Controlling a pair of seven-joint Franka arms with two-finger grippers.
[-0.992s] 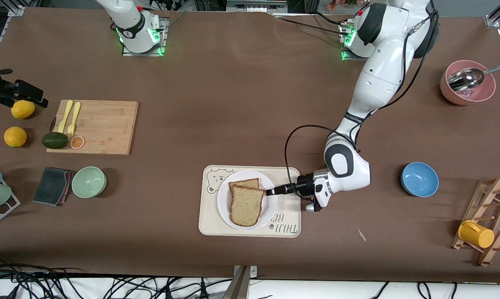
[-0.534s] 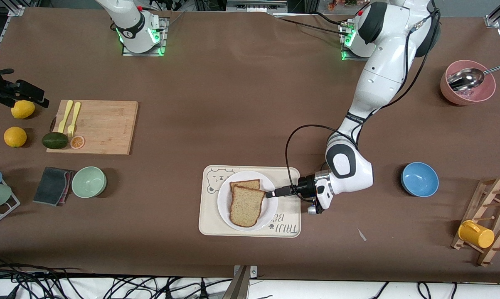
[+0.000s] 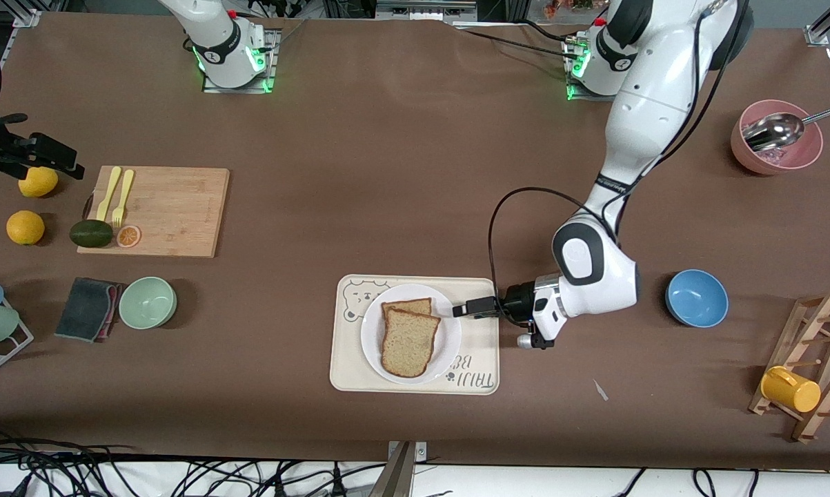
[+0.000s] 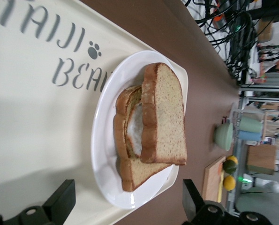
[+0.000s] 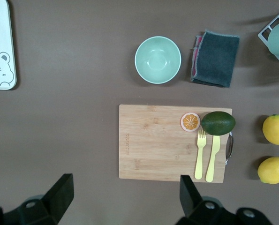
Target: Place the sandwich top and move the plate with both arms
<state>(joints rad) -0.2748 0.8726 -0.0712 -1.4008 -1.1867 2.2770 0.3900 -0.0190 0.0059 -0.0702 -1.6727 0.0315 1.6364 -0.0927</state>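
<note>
The sandwich top [image 3: 409,342], a brown speckled bread slice, lies on a lower slice [image 3: 406,306] on the white plate [image 3: 450,338]. The plate stands on the cream bear tray [image 3: 480,348]. In the left wrist view the top slice [image 4: 167,117] covers fried egg white [image 4: 135,129] on the plate [image 4: 104,159]. My left gripper [image 3: 464,308] is open and empty over the tray, just beside the plate's rim; it also shows in the left wrist view [image 4: 127,204]. My right gripper [image 3: 42,155] waits open and empty, high over the right arm's end of the table, above the bare table beside the cutting board [image 5: 126,190].
A blue bowl [image 3: 696,297] stands toward the left arm's end. A green bowl [image 3: 147,302], a dark cloth [image 3: 87,308] and a wooden cutting board [image 3: 159,210] with cutlery and an avocado lie toward the right arm's end, with two lemons [image 3: 25,227]. A pink bowl [image 3: 777,146] holds a ladle.
My left gripper has drawn back from the top slice's edge toward the left arm's end of the table. The slice stays on the sandwich. The right arm has barely moved.
</note>
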